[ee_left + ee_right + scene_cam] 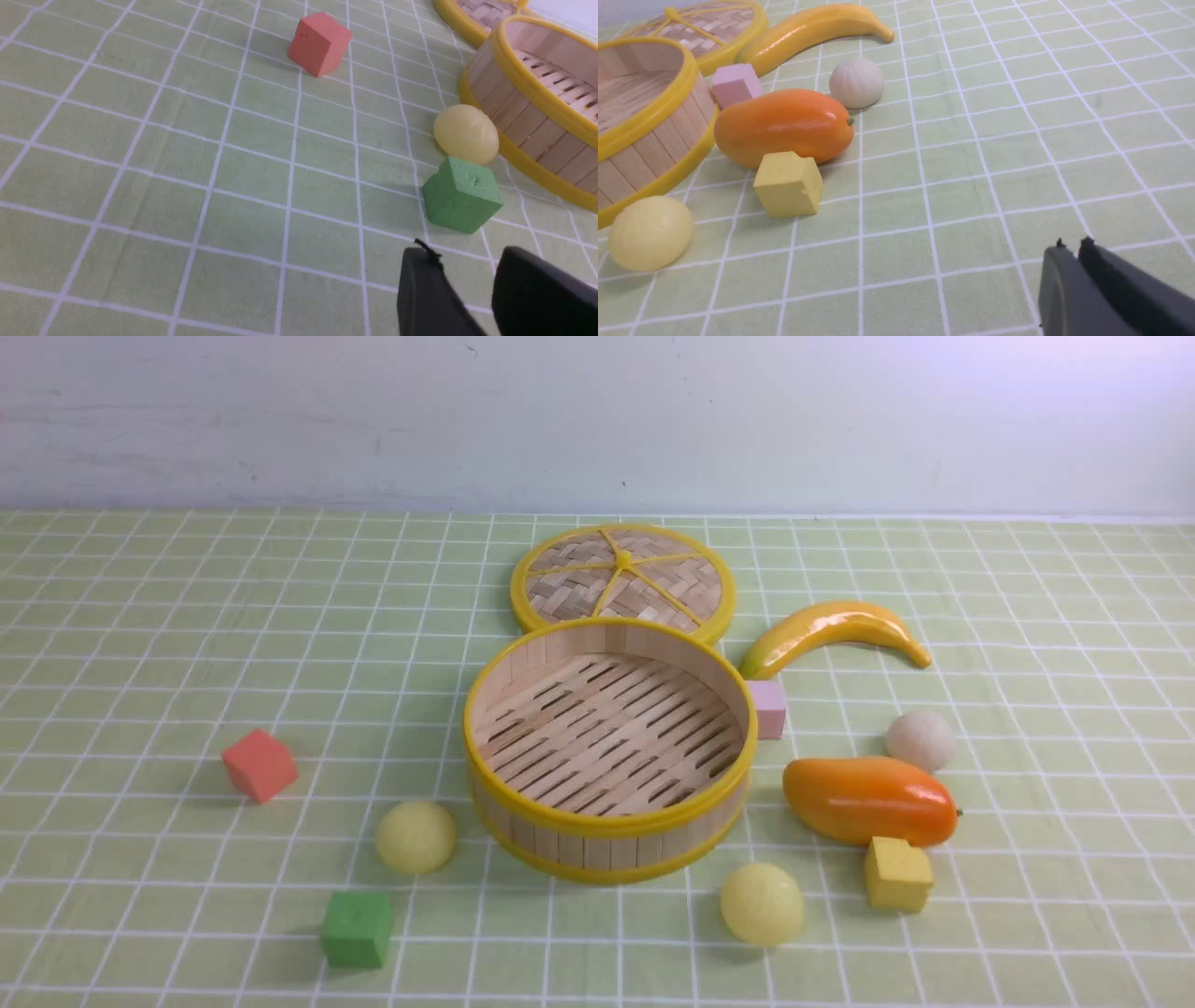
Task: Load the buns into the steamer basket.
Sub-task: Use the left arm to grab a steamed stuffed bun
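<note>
The steamer basket (609, 751) stands empty at the middle of the table; it also shows in the left wrist view (537, 107) and the right wrist view (644, 121). One pale yellow bun (415, 836) (466, 134) lies at its left front. A second yellow bun (761, 903) (650, 232) lies at its right front. The off-white pleated bun (920, 740) (856, 82) lies right of the basket, behind the mango. My left gripper (467, 261) is open and empty, short of the green cube. My right gripper (1071, 247) is shut and empty over bare cloth. Neither gripper shows in the front view.
The woven lid (623, 581) lies behind the basket. A banana (834, 631), an orange mango (868, 799), a pink cube (769, 708) and a yellow cube (897, 873) lie on the right. A red cube (260, 764) and a green cube (357, 929) lie on the left.
</note>
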Available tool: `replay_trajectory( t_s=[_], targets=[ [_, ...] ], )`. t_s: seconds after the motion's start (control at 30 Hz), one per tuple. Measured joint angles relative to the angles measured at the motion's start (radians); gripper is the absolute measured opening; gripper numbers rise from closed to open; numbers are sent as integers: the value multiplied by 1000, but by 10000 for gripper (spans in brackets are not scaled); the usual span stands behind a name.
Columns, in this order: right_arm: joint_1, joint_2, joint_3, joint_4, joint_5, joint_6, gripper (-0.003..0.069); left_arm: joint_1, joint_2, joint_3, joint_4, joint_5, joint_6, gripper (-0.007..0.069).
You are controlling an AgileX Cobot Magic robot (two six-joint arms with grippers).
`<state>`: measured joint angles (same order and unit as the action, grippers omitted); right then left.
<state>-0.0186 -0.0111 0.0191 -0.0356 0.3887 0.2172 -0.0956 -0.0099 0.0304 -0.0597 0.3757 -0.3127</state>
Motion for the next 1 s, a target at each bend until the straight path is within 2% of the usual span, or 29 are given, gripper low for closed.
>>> replay_trajectory(
  t_s=[0.77, 0.87, 1.0],
  targets=[
    [0, 0, 0, 0, 0, 0, 42, 0, 0, 0, 0, -26, -8, 236],
    [0, 0, 0, 0, 0, 0, 41, 0, 0, 0, -95, -112, -91, 236],
    [0, 0, 0, 0, 0, 0, 41, 0, 0, 0, -300, -223, -241, 237]
  ],
)
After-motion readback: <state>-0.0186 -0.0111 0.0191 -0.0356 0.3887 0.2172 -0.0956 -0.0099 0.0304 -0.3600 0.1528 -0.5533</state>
